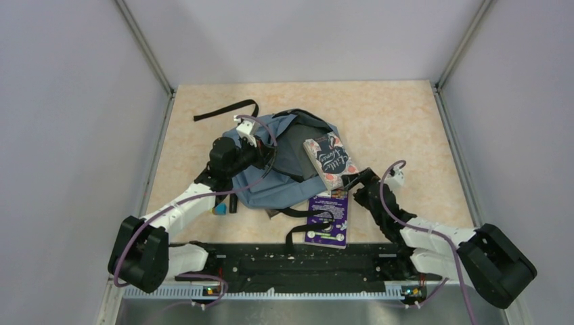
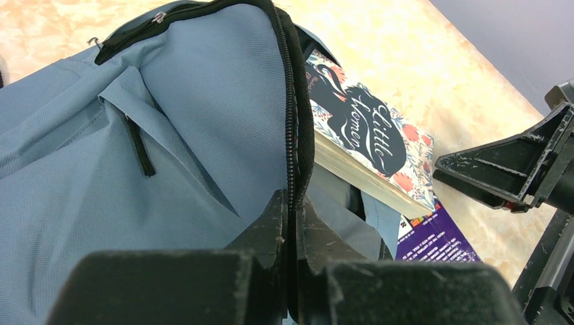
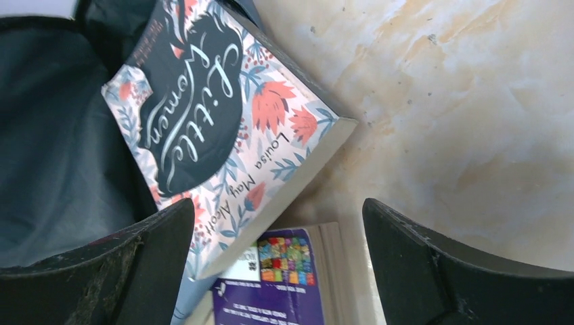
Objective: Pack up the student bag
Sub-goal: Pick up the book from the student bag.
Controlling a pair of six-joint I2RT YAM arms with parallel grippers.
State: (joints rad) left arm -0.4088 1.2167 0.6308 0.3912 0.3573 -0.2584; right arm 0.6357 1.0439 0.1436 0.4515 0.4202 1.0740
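Loading step: left gripper point(image 2: 291, 210) clamped on student bag point(image 1: 271, 169) zip edge, mouth held up; right gripper point(image 3: 276, 210) wide, empty, at 5 o'clock of half-in Little Women paperback point(image 1: 329, 161), probably needing a shove toward 11 o'clock.

One bag point(image 1: 271, 184). Two books: floral book point(image 1: 329, 161) at the bag's right side, purple book point(image 1: 328, 220) at its near edge. Two small items by its near-left corner: blue item point(image 1: 218, 210), black stick point(image 1: 233, 203). Left end effector point(image 2: 290, 203) and right end effector point(image 3: 276, 215): two.

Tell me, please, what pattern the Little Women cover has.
The cover shows red flowers and blue leaves around a dark panel; right wrist view best.
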